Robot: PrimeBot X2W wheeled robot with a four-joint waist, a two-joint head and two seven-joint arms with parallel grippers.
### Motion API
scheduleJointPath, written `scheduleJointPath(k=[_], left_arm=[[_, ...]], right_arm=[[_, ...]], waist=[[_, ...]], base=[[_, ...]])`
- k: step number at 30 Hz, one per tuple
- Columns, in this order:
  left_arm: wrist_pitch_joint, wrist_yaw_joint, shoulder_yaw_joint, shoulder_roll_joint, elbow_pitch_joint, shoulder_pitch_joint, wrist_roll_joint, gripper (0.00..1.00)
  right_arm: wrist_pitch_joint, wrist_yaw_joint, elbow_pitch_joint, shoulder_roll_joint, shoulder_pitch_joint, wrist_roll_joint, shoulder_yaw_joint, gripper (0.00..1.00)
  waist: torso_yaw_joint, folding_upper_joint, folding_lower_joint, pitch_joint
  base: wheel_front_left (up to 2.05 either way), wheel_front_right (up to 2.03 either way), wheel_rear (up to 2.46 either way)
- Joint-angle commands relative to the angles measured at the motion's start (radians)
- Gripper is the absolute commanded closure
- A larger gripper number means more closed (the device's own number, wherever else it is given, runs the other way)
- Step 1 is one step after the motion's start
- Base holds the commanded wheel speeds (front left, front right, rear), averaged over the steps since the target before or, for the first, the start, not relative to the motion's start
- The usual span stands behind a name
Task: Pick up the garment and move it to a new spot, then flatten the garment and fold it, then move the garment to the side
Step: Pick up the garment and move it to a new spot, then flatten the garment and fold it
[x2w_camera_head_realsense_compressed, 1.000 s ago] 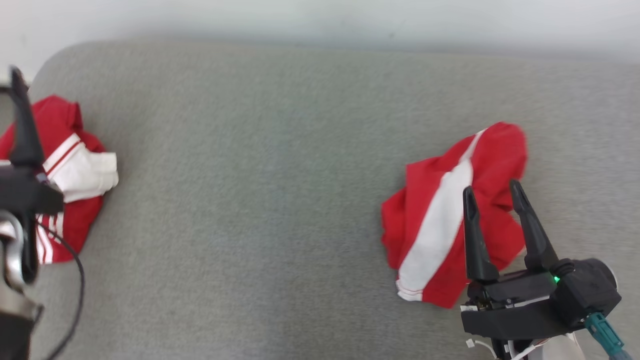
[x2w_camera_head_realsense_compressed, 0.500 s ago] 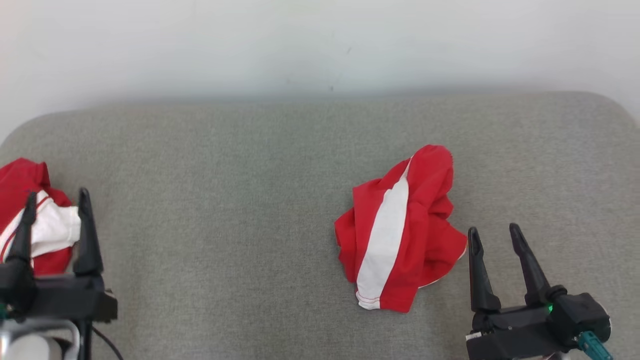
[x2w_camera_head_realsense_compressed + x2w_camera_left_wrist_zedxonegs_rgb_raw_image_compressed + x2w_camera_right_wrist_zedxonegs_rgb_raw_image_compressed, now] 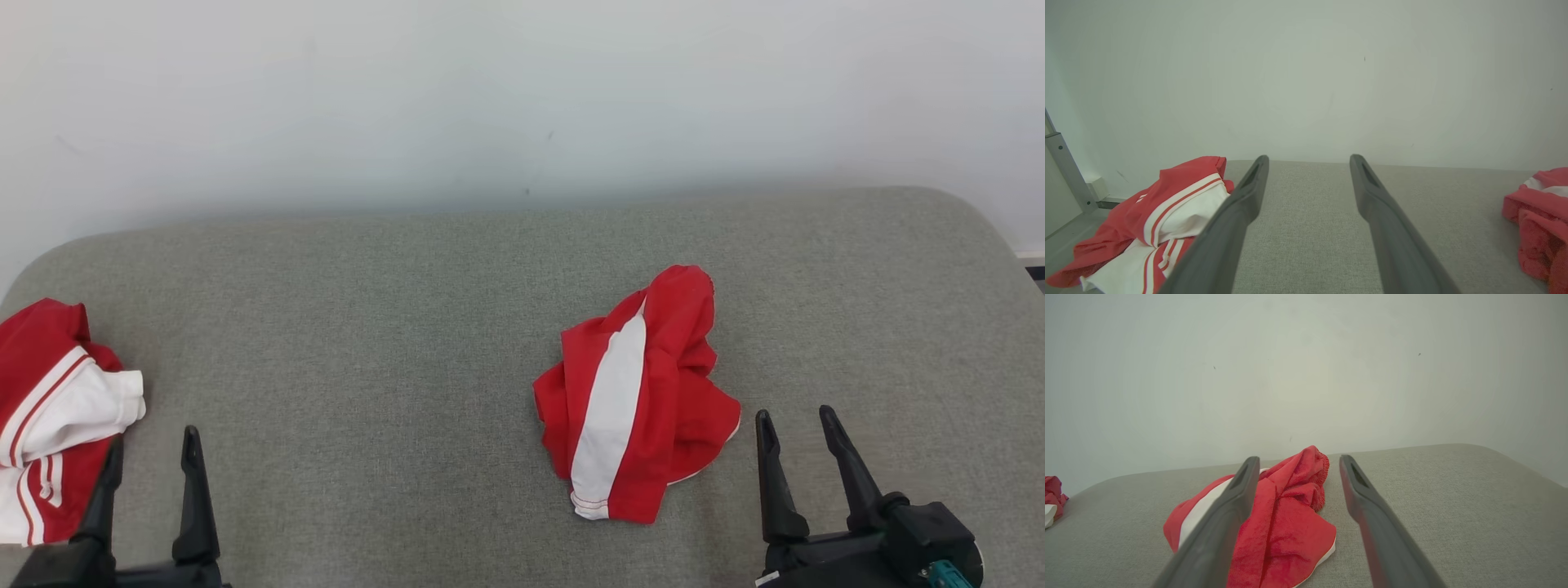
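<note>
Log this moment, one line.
left gripper: jaws open, empty | right gripper: jaws open, empty, beside garment | garment: crumpled on cushion | second garment: far left

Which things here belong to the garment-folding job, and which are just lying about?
Job: crumpled red garment with white stripe, not yet flattened, near the open right claw; open left claw; grey cushion as work surface.
Lying about: second red-and-white garment at the cushion's left end, probably; metal post.
</note>
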Motion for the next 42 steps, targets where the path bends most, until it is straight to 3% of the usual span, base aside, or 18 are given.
scheduleJointPath(k=[1, 18, 42], left_arm=[[-0.003, 0.003, 0.003, -0.001, -0.005, 0.012, 0.015, 0.0], [-0.003, -0.044, 0.061, -0.081, -0.006, 0.132, 0.104, 0.0], [-0.003, -0.105, 0.131, -0.142, 0.005, 0.115, 0.186, 0.0]], right_arm=[[-0.001, -0.002, 0.003, 0.003, 0.006, 0.006, 0.004, 0.0], [-0.001, -0.002, 0.058, 0.003, 0.004, 0.004, 0.033, 0.0], [-0.001, -0.002, 0.085, 0.003, 0.002, 0.003, 0.048, 0.0]], waist=[[0.001, 0.0001, 0.0002, -0.001], [-0.001, 0.0001, 0.0002, -0.009], [0.011, 0.0001, 0.0002, 0.0]], base=[[0.0, 0.0, 0.0], [0.0, 0.0, 0.0], [0.0, 0.0, 0.0]])
